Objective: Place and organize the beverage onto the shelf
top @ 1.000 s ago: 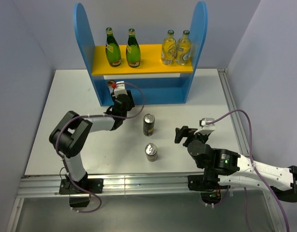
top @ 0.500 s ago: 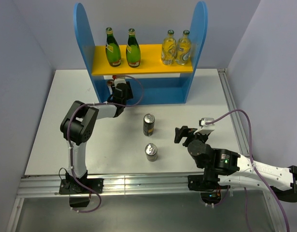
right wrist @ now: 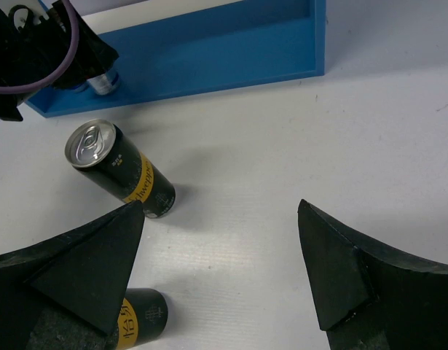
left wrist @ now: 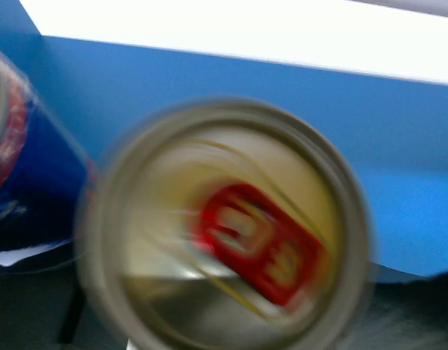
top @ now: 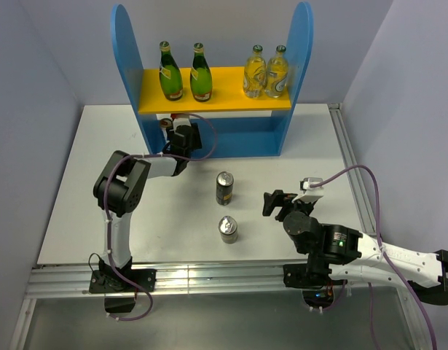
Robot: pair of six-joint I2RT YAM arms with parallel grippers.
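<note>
Your left arm [top: 119, 232] and right arm [top: 387, 264] are white links with black joints, each trailing a purple cable [top: 362, 167]. At 4 o'clock from above, the right gripper [top: 276, 202] shows black wedge-shaped fingers [right wrist: 340, 270].

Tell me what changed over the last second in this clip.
The left pincer pushed forward, taking the red-tabbed can into the shelf's lower tier, beside a blue can. Whether it has let go is unclear. The right pincer, open, both dark cans and the bottles stayed put.
</note>
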